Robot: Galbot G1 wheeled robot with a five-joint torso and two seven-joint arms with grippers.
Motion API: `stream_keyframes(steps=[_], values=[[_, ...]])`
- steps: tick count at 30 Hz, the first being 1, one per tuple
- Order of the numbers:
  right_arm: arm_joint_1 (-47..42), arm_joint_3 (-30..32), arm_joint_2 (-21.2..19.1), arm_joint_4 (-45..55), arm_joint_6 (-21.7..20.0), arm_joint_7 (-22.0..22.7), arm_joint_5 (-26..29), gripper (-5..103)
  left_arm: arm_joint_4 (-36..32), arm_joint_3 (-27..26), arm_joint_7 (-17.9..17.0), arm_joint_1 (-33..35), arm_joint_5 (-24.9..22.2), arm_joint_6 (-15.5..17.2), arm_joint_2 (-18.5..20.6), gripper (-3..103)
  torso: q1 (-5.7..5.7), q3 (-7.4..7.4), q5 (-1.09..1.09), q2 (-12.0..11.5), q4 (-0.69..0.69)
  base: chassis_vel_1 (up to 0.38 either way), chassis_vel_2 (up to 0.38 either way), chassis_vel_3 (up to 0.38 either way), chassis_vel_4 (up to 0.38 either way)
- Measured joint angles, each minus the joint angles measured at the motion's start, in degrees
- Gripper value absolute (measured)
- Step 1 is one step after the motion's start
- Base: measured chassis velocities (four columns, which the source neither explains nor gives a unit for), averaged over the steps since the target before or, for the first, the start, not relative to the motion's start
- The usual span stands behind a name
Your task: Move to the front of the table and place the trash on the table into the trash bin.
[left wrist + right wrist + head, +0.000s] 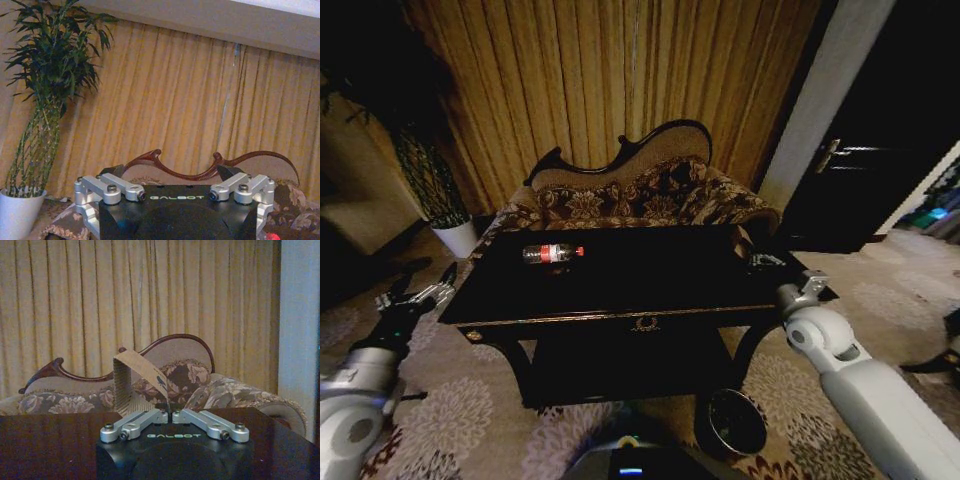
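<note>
Item: bottle (pixel 552 253), likely light, slippery; grip mid-body. Lies on worktop (pixel 650 285), ahead-right of released left tool (pixel 418 293); right tool (pixel 171 415) clenched, holding brown cardboard piece.

You see a glossy black table (pixel 620 285) with gold trim and a gold emblem. The bottle (pixel 552 253) is clear, with red label and cap. The bin (pixel 732 424) is black inside. The sofa (pixel 640 195) is floral, brown and cream; curtains (pixel 620 70) golden; rug (pixel 450 420) flowered; pot (pixel 455 238) white.
</note>
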Motion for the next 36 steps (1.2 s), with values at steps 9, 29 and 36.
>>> stream_keyframes(steps=[9,29,36], values=[[-0.53,0.03,0.83,1.0,-1.44,0.08,-0.16,0,-0.34,0.81,0.16,-0.24,0.13,0.0,-0.06,100,0.0,0.0,0.0,0.0,0.0,0.077,-0.073,-0.078,0.073],[-0.38,-0.1,0.99,0.05,-1.03,0.13,-0.25,0,-0.73,1.11,0.66,-0.28,0.18,-0.01,-0.14,100,-0.01,0.0,0.0,0.01,0.0,0.165,-0.163,-0.157,0.169],[-0.68,-0.48,1.85,-1.21,0.0,-0.02,-1.12,0,-0.87,1.11,0.7,-0.16,0.22,-0.09,-0.39,100,0.0,0.0,0.0,0.01,0.0,0.151,-0.155,-0.146,0.163]])
